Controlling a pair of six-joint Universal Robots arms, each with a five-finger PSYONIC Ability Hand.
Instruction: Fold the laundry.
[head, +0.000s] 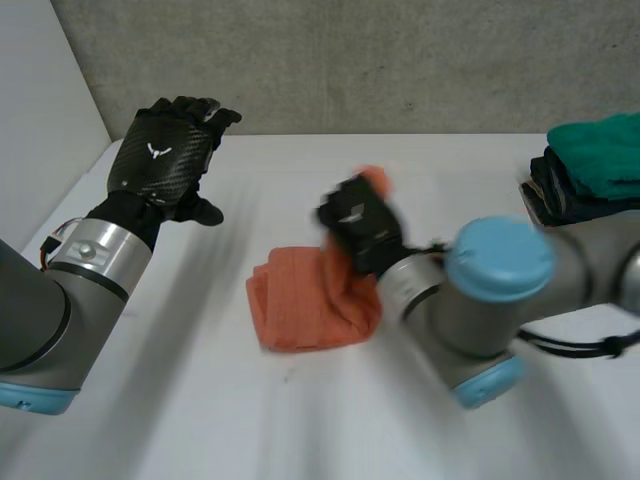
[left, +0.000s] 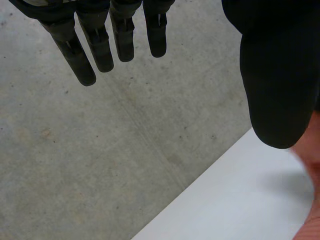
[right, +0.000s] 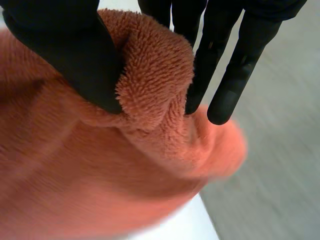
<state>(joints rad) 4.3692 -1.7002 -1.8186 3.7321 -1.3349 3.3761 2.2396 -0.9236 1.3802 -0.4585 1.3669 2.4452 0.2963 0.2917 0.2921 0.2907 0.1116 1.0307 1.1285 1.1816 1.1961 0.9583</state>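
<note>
The right hand (right: 65, 45) is pinching a raised fold of the orange terry towel (head: 305, 300) between its thumb and straight fingers (right: 235, 75), holding that part above the rest, which is lying bunched in the middle of the white tabletop (head: 180, 400). The left hand (head: 165, 155) is hovering over the tabletop's far left corner, fingers straight and spread, gripping nothing. A pile of folded dark and green clothes (head: 595, 165) is sitting at the far right edge.

The left hand (head: 165, 150) hovers over the table's (head: 200, 400) far left corner, fingers straight, holding nothing. The right hand (head: 360, 222), mid-table, pinches cloth (head: 305, 300) between thumb and fingers.
</note>
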